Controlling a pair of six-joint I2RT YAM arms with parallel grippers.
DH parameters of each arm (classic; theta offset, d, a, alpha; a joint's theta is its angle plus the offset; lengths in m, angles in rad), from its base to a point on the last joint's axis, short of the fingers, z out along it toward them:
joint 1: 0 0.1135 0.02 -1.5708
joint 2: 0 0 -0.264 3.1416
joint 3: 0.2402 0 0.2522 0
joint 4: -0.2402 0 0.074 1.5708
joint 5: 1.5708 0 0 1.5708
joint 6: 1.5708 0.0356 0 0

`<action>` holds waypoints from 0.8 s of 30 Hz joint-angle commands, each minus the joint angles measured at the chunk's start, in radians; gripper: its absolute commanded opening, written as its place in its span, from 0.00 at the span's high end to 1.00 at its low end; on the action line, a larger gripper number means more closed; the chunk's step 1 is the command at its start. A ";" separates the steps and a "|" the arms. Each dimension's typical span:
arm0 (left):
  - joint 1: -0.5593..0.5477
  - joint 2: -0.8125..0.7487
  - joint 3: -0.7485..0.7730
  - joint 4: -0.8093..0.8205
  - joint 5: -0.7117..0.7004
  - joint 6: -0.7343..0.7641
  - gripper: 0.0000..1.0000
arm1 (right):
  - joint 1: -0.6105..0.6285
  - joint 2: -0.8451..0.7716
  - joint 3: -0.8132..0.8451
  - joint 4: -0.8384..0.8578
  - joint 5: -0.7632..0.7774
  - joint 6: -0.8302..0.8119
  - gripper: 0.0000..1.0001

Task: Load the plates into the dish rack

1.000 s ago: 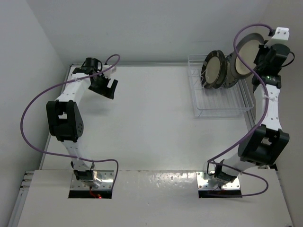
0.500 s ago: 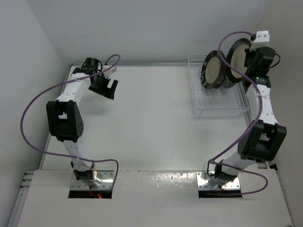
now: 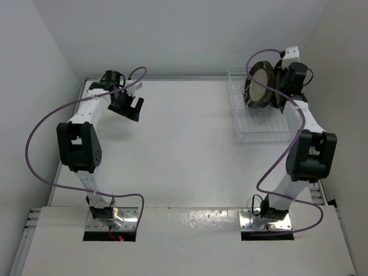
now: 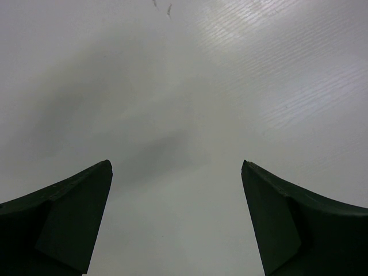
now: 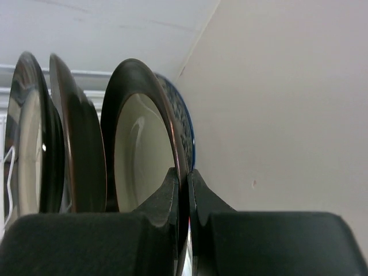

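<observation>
Cream dark-rimmed plate [image 5: 141, 149], upright on edge and parallel to the neighbouring plates [image 5: 80, 149] over the dish rack [image 3: 270, 129] at upper right, is pinched by its rim in the right tool [image 5: 184, 175], while the wide-open left tool [image 4: 175, 172] hovers far across the counter [image 3: 184, 144].

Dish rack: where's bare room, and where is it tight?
Free: the dish rack's near half, in front of the standing plates; the table between rack and left tool. Crowded: the rack's far end, where the right tool grips one plate.
</observation>
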 commanded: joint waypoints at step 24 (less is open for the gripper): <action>-0.019 0.013 0.036 -0.016 -0.025 0.016 0.00 | 0.076 0.086 -0.109 0.506 0.179 0.035 1.00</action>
